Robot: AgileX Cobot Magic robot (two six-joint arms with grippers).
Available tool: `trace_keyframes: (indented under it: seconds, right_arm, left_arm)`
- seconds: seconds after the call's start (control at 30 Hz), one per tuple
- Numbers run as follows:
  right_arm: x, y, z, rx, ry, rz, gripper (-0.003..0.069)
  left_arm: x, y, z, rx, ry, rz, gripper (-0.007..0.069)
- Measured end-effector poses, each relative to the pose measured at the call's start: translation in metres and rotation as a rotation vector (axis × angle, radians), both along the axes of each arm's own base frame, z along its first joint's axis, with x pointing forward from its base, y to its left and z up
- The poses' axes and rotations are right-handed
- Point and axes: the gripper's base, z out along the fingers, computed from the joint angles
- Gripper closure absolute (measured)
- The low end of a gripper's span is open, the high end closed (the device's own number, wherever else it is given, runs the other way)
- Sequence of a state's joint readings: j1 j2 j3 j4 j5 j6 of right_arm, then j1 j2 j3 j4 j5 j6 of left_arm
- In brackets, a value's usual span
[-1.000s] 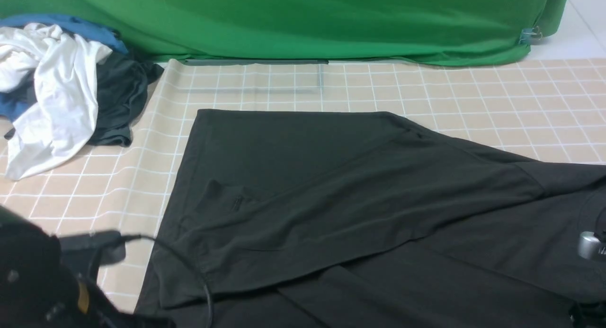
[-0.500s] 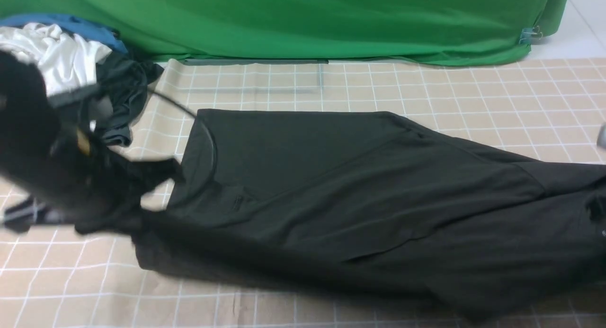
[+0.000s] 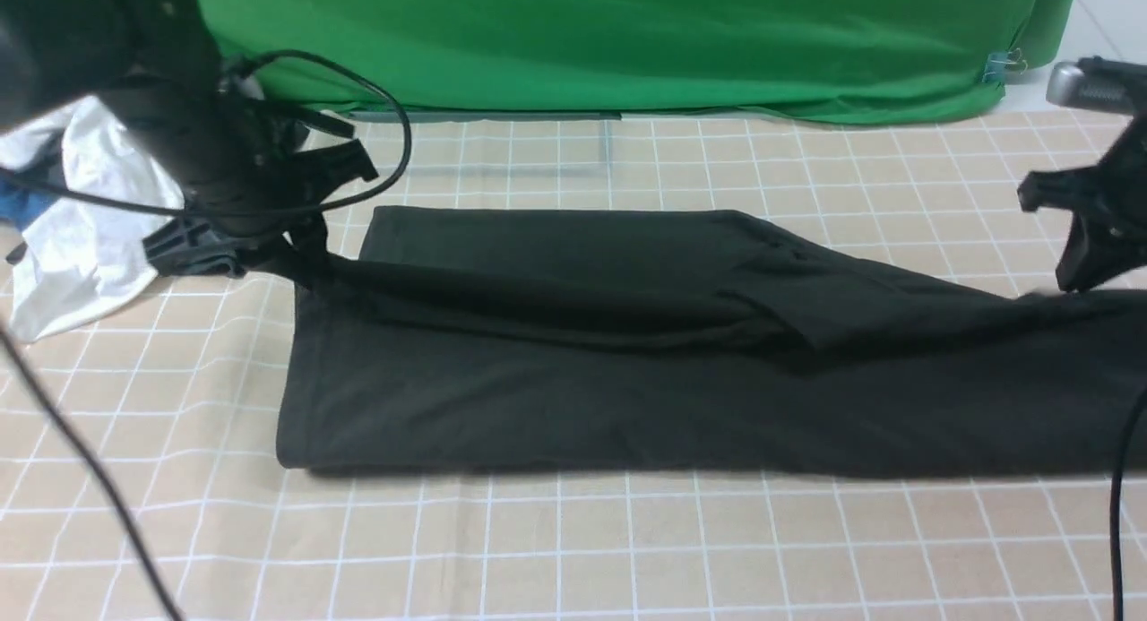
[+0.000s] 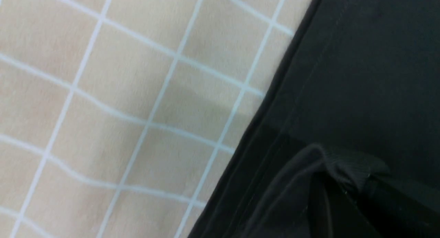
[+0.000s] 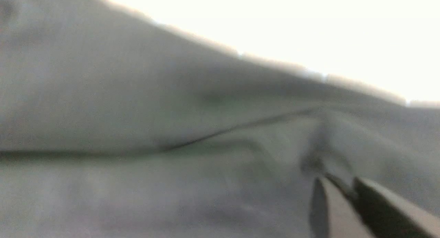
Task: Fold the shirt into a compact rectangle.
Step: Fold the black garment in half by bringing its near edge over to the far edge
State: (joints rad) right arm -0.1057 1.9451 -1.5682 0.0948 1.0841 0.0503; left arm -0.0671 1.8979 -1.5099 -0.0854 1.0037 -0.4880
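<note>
The black shirt lies across the checked table, doubled lengthwise into a long band running from left of the middle out past the right edge of the front view. Its near edge lies flat; the far layer rises in a loose ridge between the 2 hands. The left hand is clamped on the shirt's left edge, holding it a little off the table; its wrist view shows the hem bunched there. The right hand stands at the shirt's far edge on the right. Its fingers show a thin gap in a blurred wrist view, and whether cloth is pinched between them cannot be told. A white garment lies heaped at the table's far left, and a green cloth hangs along the far side.
</note>
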Motion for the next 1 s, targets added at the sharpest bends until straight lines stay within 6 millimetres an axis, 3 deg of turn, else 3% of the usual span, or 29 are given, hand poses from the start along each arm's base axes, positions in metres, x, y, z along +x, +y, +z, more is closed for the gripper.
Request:
trace_keyframes:
  seconds: [0.03,0.13,0.23,0.3,0.4,0.5,0.6,0.77,1.0]
  right_arm:
    - [0.003,0.0,0.0,-0.001,-0.001,0.001,0.0473]
    - [0.012,0.0,0.009,0.008,0.021,0.011,0.0295]
    - [0.007,0.013,0.023,0.068,-0.001,0.062,0.0251]
    - [0.003,0.027,0.027,0.096,-0.006,0.125,0.0249]
    - [-0.007,0.073,0.03,0.127,-0.026,0.346,0.0245]
    - [-0.012,0.123,0.021,0.113,-0.054,0.562,0.0245]
    - [-0.015,0.157,0.009,0.061,-0.062,0.68,0.0245]
    - [-0.014,0.176,-0.016,-0.026,-0.009,0.667,0.0245]
    - [-0.003,0.179,-0.05,-0.025,0.03,0.622,0.0245]
  left_arm:
    - [0.002,0.0,-0.002,0.0,0.007,0.0,0.0593]
    - [0.017,-0.001,-0.012,0.002,0.051,-0.004,0.0593]
    - [0.021,-0.001,-0.011,0.002,0.047,-0.004,0.0593]
    - [0.021,-0.001,-0.01,0.001,0.045,-0.004,0.0593]
    - [0.021,-0.001,-0.01,0.001,0.047,-0.005,0.0593]
    - [0.021,-0.001,-0.01,0.002,0.049,-0.005,0.0593]
    - [0.021,-0.001,-0.01,0.002,0.052,-0.005,0.0593]
    - [0.02,-0.001,-0.01,0.002,0.067,-0.006,0.0593]
    - [0.019,-0.001,-0.01,0.002,0.071,-0.007,0.0593]
